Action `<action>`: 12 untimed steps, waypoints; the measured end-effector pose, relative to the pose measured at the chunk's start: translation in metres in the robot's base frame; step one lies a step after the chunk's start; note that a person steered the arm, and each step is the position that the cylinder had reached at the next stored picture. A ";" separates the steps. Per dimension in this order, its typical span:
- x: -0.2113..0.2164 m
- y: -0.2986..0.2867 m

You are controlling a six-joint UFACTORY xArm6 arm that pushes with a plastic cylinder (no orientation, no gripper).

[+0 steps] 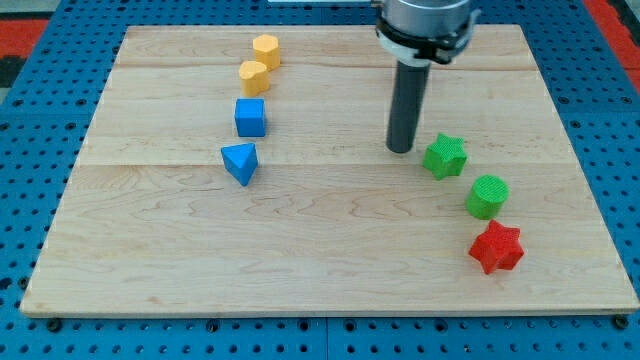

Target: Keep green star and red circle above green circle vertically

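Observation:
The green star lies at the view's right, middle height. The green circle sits just below and right of it. A red star lies below the green circle. No red circle shows. My tip rests on the board just left of the green star, a small gap between them.
A wooden board on a blue pegboard. At the view's upper left, a column of a yellow hexagon, a yellow block, a blue cube and a blue triangle.

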State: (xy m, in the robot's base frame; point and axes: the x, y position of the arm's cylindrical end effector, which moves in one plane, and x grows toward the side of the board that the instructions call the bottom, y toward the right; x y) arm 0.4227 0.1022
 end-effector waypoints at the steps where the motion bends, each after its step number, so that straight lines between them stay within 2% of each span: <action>1: 0.002 0.030; 3: -0.012 0.042; 4: -0.054 0.037; 6: -0.128 -0.058; 7: -0.160 -0.047; 8: -0.148 0.015; 9: -0.101 0.065; 10: -0.096 0.069; 11: -0.123 0.076; 12: -0.118 0.127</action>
State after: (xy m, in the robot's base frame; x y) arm 0.3048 0.2288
